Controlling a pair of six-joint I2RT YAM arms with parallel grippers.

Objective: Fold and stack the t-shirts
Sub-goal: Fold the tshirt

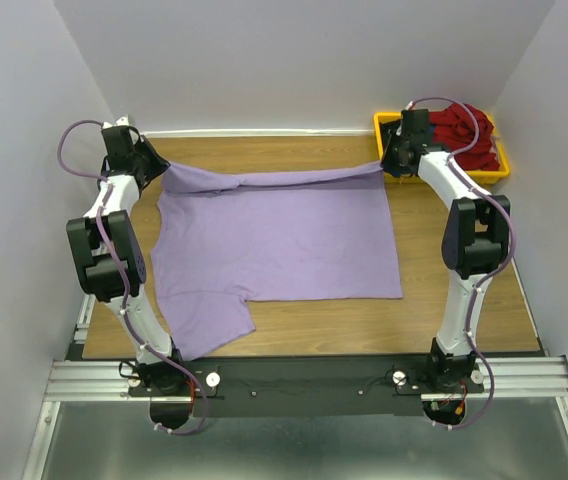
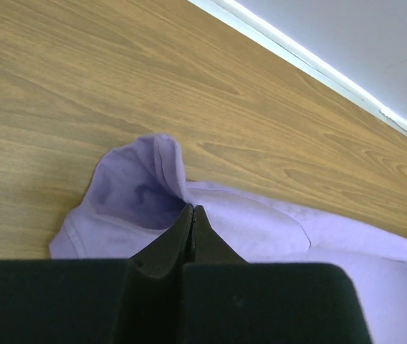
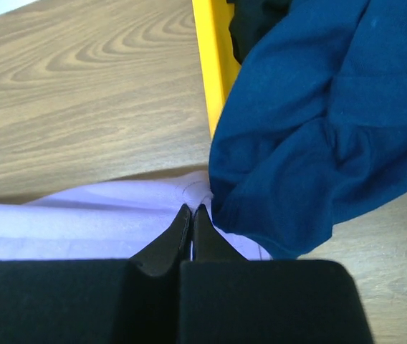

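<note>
the wooden table (image 1: pixel 444 310) is filling the middle of the top view, with pale walls rising behind it and to both sides. the purple shirt (image 1: pixel 284 240) is lying spread over most of the table's centre. its lower left part is reaching toward the bottom edge of the wood, and one sleeve is sticking out near the lower middle. its far edge is being lifted off the wood and is stretching as a taut band from the upper left to the upper right of the frame, between the two arms.

the yellow bin (image 1: pixel 497 165) is sitting in the upper right corner of the table. a red shirt (image 1: pixel 464 135) is lying heaped inside it. in the right wrist view a blue shirt (image 3: pixel 318 122) is spilling over the bin's yellow wall and is hanging down onto the purple cloth. a bit of black cloth (image 3: pixel 257 21) is showing inside the bin at the top of that frame.

the left gripper (image 2: pixel 192 209) is sitting at the upper left of the top view. its jaws are pressing together on a bunched corner of the purple shirt, which is puffing up just ahead of the tips. the right gripper (image 3: pixel 191 209) is sitting at the upper right, just beside the bin. its jaws are likewise pinching tight on the edge of the purple shirt, right under the hanging blue shirt.
</note>
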